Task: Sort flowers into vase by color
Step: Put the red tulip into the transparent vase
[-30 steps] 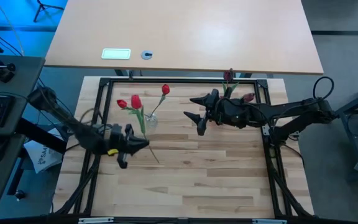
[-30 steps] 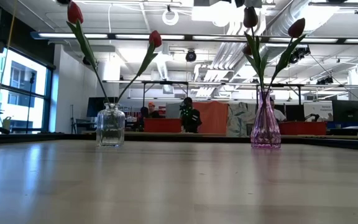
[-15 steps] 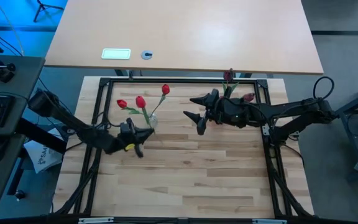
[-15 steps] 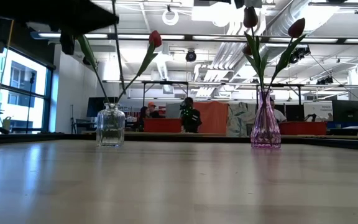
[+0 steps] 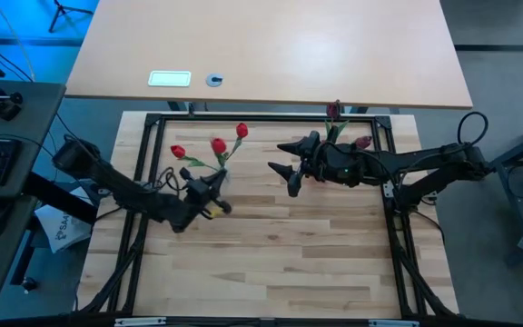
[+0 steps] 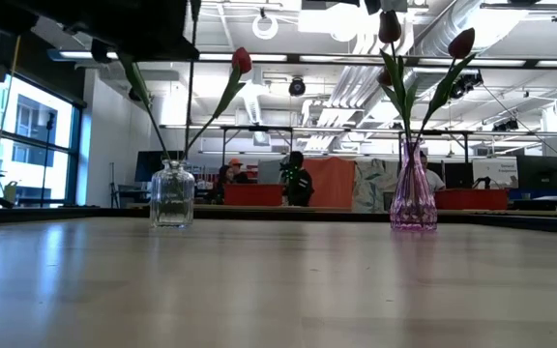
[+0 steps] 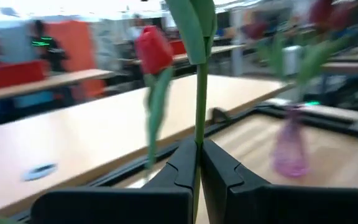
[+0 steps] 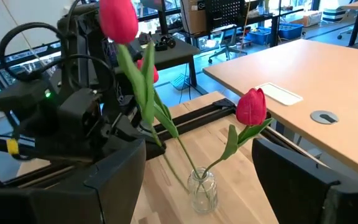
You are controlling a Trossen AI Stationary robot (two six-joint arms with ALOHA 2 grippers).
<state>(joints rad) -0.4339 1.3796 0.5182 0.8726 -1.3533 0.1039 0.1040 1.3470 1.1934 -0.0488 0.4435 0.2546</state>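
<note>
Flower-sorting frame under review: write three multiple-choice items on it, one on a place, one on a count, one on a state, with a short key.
1. Where is the left gripper?
A. beside the clear vase
B. at the purple vase
C. off the table

2. How many red tulips show near the clear vase from above?
A. one
B. three
C. five

3. The left gripper is
A. open and empty
B. shut on a green stem
C. shut on a vase

Key: 1 A, the high view places it there. 2 B, three red heads show. 3 B, the left wrist view shows the fingers pinching the stem.
</note>
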